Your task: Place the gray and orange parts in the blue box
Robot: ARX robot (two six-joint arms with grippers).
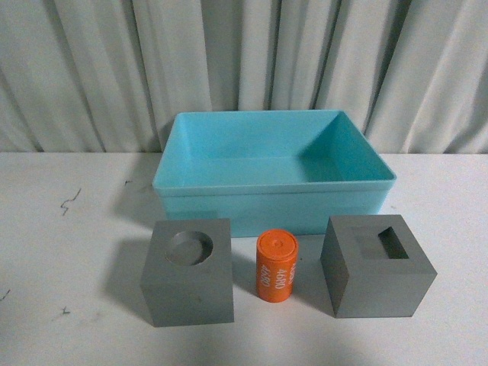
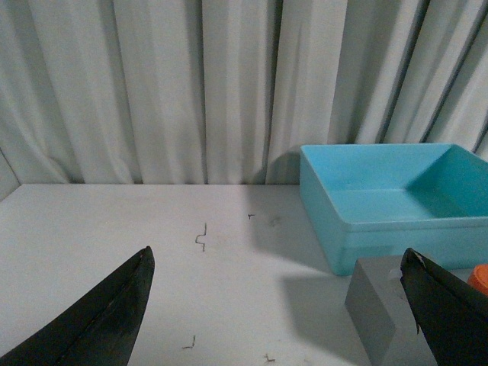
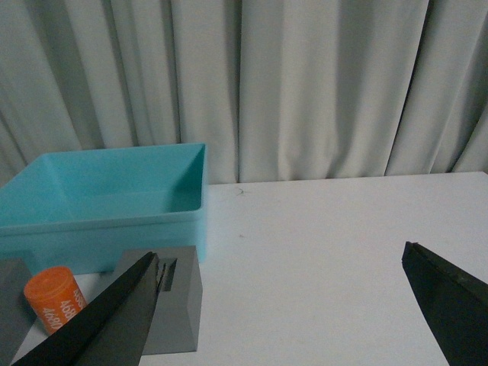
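We are holding our left pincer [image 2: 276, 255] and right pincer [image 3: 280, 255] spread wide, grasping nothing. Near the front edge of the bench [image 1: 61, 252], a matte round-holed gray cube [image 1: 187, 290] and a slot-holed gray cube [image 1: 377, 282] are flanking a small orange cylinder [image 1: 276, 268]; the smooth blue box [image 1: 274, 210] is sitting just behind, before a pleated curtain [image 1: 229, 53].

Turquoise box [image 1: 274, 210], gray cubes [image 1: 187, 284] [image 1: 376, 274], orange cylinder [image 1: 276, 268]
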